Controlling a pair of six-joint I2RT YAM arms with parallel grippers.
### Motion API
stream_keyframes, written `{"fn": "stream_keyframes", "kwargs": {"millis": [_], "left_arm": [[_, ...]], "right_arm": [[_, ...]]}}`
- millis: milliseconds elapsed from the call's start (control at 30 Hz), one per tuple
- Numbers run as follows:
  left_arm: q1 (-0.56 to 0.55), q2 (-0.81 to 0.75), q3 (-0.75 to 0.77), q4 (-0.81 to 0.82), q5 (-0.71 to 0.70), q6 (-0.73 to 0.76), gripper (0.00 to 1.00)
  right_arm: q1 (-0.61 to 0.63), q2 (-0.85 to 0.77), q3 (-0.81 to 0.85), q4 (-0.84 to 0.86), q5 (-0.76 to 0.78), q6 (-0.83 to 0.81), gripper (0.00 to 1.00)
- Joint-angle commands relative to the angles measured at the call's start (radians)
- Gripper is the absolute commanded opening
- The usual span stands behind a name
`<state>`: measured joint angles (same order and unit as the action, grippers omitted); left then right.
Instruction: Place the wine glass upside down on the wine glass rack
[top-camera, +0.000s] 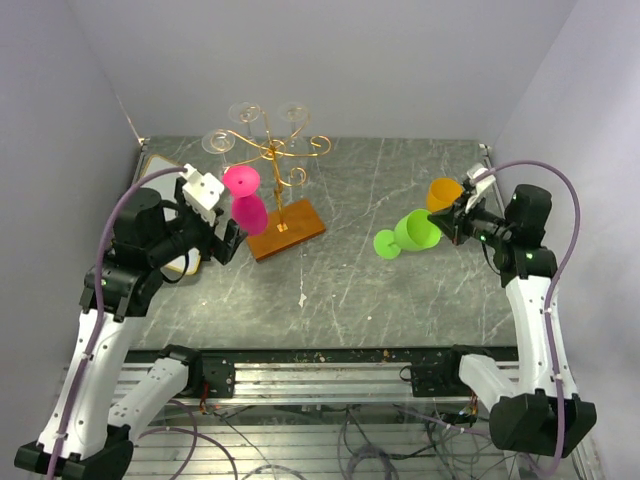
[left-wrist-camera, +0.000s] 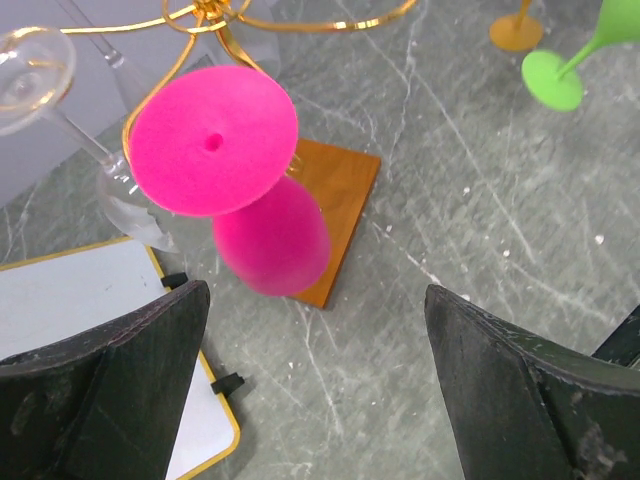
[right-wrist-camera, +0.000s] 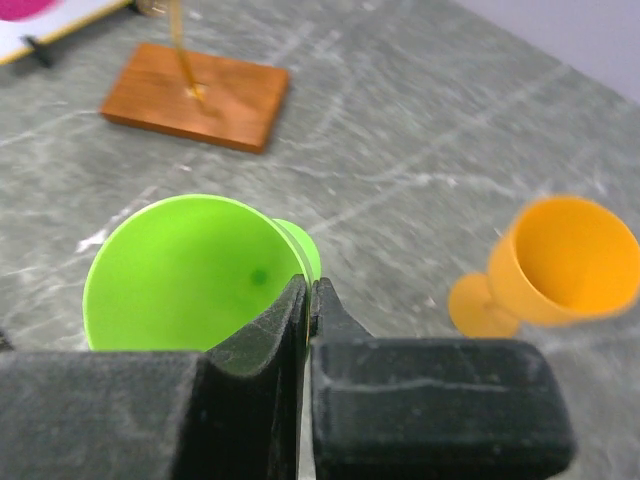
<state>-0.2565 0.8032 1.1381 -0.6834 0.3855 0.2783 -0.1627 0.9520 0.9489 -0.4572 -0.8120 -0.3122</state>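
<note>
Left edge of the bench: white board (left-wrist-camera: 70, 300), with my left gripper (left-wrist-camera: 316, 310) near it, jaws spread wide and nothing in them. Right in front of it, the pink wine glass (left-wrist-camera: 230, 180) hangs upside down, foot up on a scroll arm of the wine glass rack (top-camera: 290, 232), bowl over the wooden base. The rack stands left of centre toward the far edge, with clear glasses (top-camera: 218, 142) on its far arms. Toward the right edge, the green wine glass (top-camera: 412, 232) is tipped sideways, my right gripper (right-wrist-camera: 308, 292) pinched fully shut on its rim. It's off the bench. Orange glass (top-camera: 443, 193) stands upright just beside it.

Risks, my guess:
- My left arm clips the pink foot and unhooks it.
- The thin rim pinch lets the green glass swivel or slip.
- My swing knocks the orange glass.
- A bump tips the light rack.
</note>
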Motion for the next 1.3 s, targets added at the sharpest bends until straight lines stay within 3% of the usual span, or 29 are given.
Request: {"fn": "stream_keyframes", "kwargs": {"millis": [0,133,400,767,1033,1267], "left_arm": [[0.025,0.038,0.067,-0.041,0.065,-0.107,0.99],[0.028,0.075,0.11,-0.041,0.053,-0.136,0.97],[0.027,0.181,0.295,-0.123,0.074,-0.13,0.94],[0.026,0.34,0.561,-0.057,0.123,-0.325,0.92],[0.021,0.404,0.539,0.116,0.244,-0.642,0.89],[-0.038,0.452,0.532,0.206,0.276,-0.772,0.87]], "right_arm": [[0.088,-0.026,0.088,0.006,-0.108,0.017,0.0],[0.217,-0.028,0.164,0.013,-0.068,0.041,0.0],[0.345,0.03,0.357,0.041,-0.124,0.148,0.0],[0.409,0.174,0.595,0.238,-0.111,0.356,0.0],[0.433,0.258,0.715,0.305,-0.057,0.461,0.0],[0.439,0.319,0.798,0.277,-0.001,0.472,0.0]]}}
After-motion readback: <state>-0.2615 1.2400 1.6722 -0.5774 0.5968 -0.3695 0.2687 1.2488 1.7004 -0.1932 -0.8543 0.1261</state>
